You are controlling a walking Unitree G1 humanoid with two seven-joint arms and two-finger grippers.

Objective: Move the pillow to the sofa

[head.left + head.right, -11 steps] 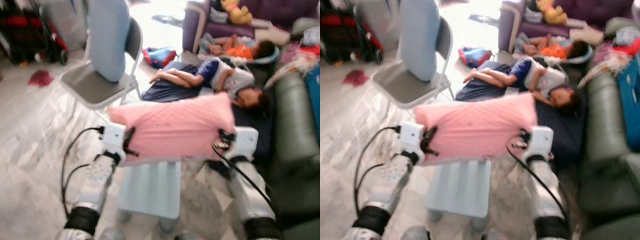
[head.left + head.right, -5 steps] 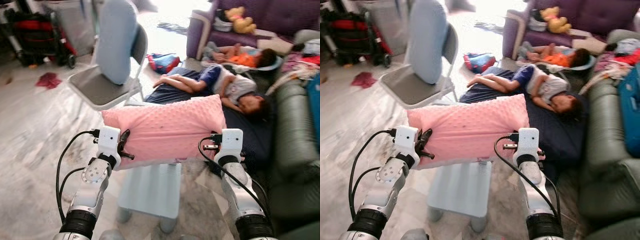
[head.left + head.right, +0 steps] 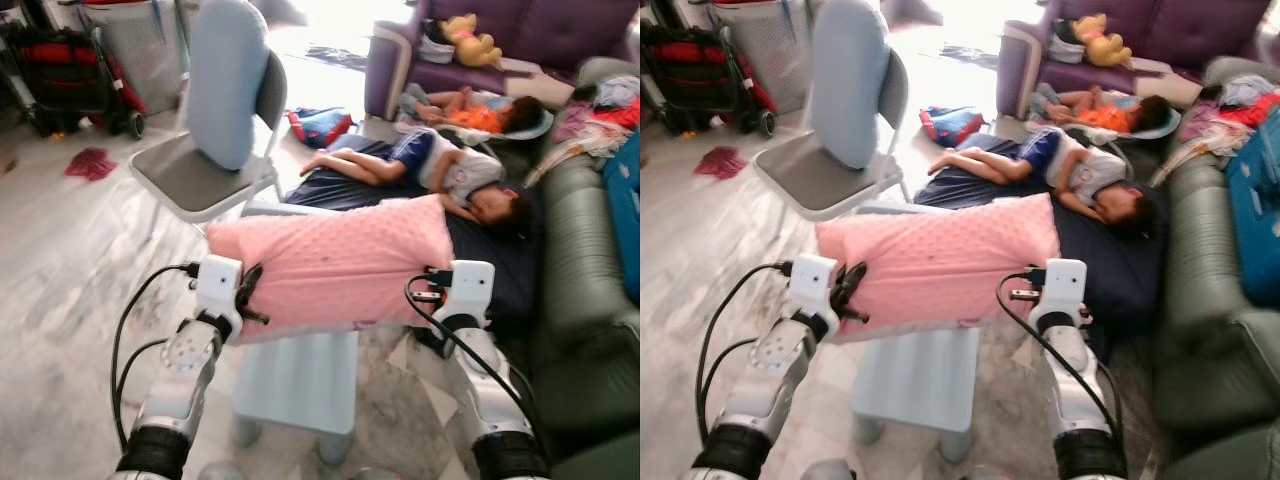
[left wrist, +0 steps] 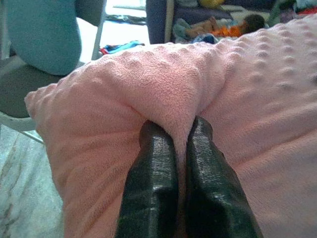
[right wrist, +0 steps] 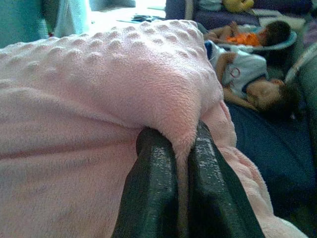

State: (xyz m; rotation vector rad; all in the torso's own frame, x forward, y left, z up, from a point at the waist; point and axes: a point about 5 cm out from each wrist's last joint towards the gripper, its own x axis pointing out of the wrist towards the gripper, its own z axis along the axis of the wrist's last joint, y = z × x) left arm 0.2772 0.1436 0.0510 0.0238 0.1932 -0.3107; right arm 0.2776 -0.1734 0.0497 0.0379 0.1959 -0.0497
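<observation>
A pink dotted pillow (image 3: 335,262) hangs in the air between my two arms, above a pale blue stool (image 3: 298,380). My left gripper (image 3: 250,292) is shut on the pillow's left end; its black fingers (image 4: 153,173) pinch a fold of the pink fabric (image 4: 173,99). My right gripper (image 3: 428,285) is shut on the right end, its fingers (image 5: 156,173) clamping the plush corner (image 5: 148,89). A dark green sofa (image 3: 590,270) stands at my right, partly covered with clothes and a blue item. A purple sofa (image 3: 500,30) stands at the back.
A person (image 3: 420,165) lies on a dark mat (image 3: 500,260) just beyond the pillow; another small person (image 3: 480,105) lies farther back. A grey folding chair (image 3: 200,170) with a blue cushion (image 3: 228,80) stands at the left. A stroller (image 3: 70,80) is at the back left.
The camera has shifted while I move. The pillow stays held between both grippers, its right end now a little lower than half a second ago.
</observation>
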